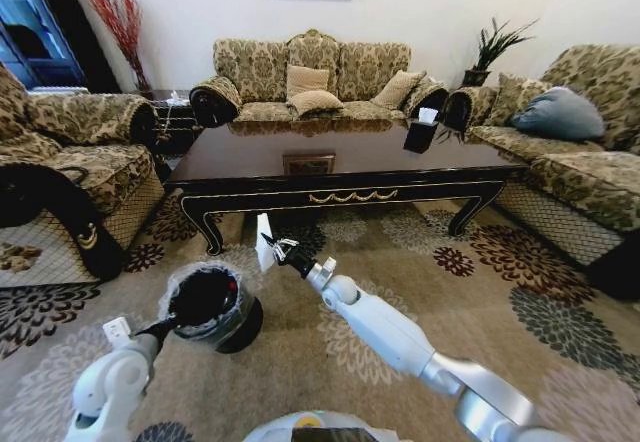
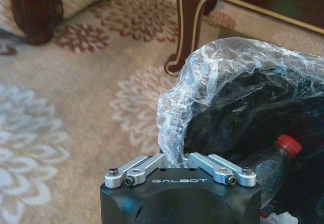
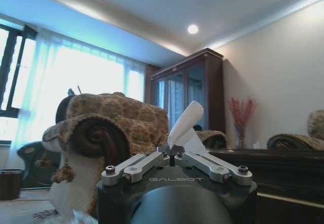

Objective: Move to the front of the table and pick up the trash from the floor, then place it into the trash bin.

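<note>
The right gripper [image 1: 272,245], fingers closed on a light, limp white napkin [image 1: 265,243], pinches its side edge; the left gripper [image 2: 174,159] is clamped on the trash bin [image 1: 205,302] liner.

Bright window [image 3: 61,77] glare — ceiling spotlights [image 3: 192,29] — fisheye-warped edges.

Table [image 1: 340,167] ahead, centre, on carpet [image 1: 480,292]. Sofa [image 1: 310,77] behind table; armchair [image 1: 70,162] left of table; second sofa [image 1: 570,152] right of table. Tissue box [image 1: 422,132] on table, right end. Trash bin [image 1: 210,307] on carpet, before table's left leg. Bottle [image 2: 271,165] inside bin. Left gripper [image 2: 174,155] at bin's near rim, pinching liner [image 2: 202,82]. Right gripper [image 1: 275,247] between bin and table, above carpet, clamping napkin [image 1: 265,245].
</note>
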